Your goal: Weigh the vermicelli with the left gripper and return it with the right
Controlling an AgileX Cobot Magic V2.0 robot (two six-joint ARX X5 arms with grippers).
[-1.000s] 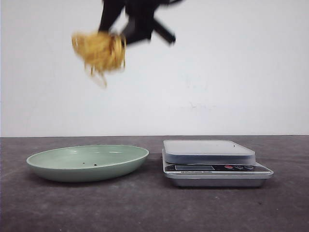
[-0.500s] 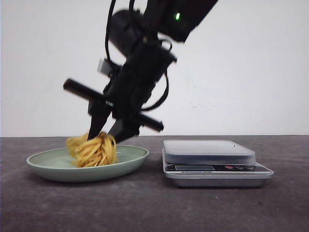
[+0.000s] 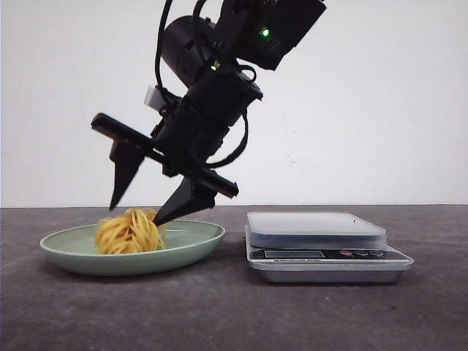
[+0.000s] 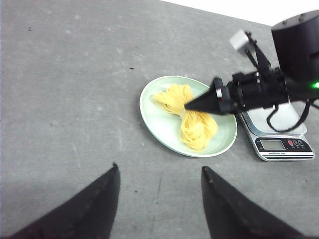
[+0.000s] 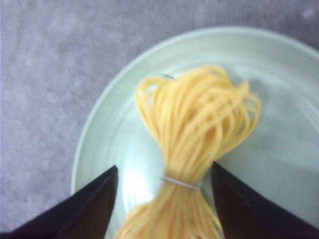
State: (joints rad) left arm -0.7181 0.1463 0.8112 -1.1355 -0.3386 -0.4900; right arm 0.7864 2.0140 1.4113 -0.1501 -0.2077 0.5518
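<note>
Low front view faces the wall; both wrist views overlook the plate

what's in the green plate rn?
Only the vermicelli, a tied yellow bundle, with the open right tool straddling it. The plate floor under the noodles is hidden. The scale platform is bare.

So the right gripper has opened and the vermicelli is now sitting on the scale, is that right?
Not quite. The right gripper is open, but the vermicelli lies on the pale green plate, not on the scale, whose platform is bare. The front view shows this, and the right wrist view shows the noodles on the plate between the spread fingers.
</note>
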